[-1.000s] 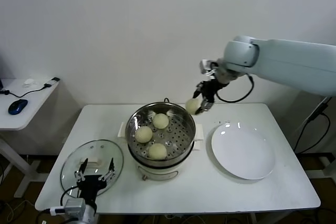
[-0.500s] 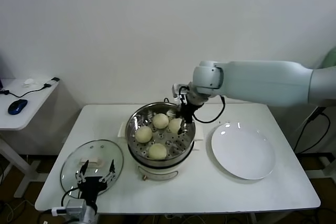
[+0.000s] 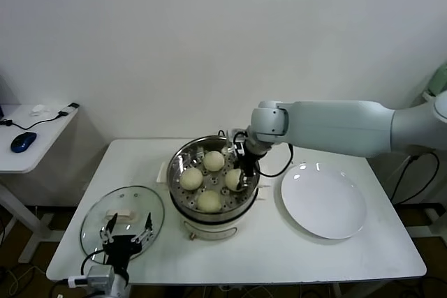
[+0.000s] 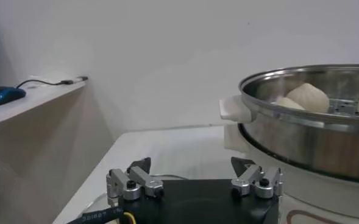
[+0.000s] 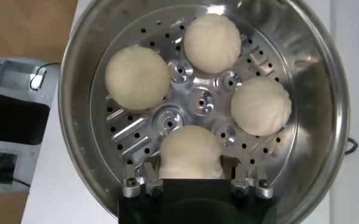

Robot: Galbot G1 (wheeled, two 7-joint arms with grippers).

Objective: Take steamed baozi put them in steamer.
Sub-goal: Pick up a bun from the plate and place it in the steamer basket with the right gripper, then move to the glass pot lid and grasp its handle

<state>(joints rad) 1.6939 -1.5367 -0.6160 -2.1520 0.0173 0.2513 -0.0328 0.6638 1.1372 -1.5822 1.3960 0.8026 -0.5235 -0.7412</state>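
The steamer (image 3: pixel 174 172) stands at the table's middle, a shiny steel pot with a perforated tray (image 5: pixel 185 103) on a white base. Four cream-white baozi (image 3: pixel 214 160) (image 3: pixel 191 178) (image 3: pixel 209 201) lie on the tray. My right gripper (image 3: pixel 239 176) reaches down into the pot, opening around the fourth baozi (image 3: pixel 232 179), which sits low on the tray's right side. In the right wrist view this baozi (image 5: pixel 190 152) lies between the fingers (image 5: pixel 190 175), both touching its sides. My left gripper (image 3: pixel 127 232) is parked open and empty at the front left, over the glass lid.
A flat white plate (image 3: pixel 323 200) lies right of the steamer, bare. A round glass lid (image 3: pixel 94 218) with a white handle lies at the front left. The steamer's wall (image 4: pixel 307 134) shows beside the left gripper (image 4: pixel 194 170). A side table with a blue mouse (image 3: pixel 24 141) stands far left.
My right gripper carried the fourth baozi from above the steamer's right rim down into the pot. It now sits on the tray's right side. The left arm has not moved.
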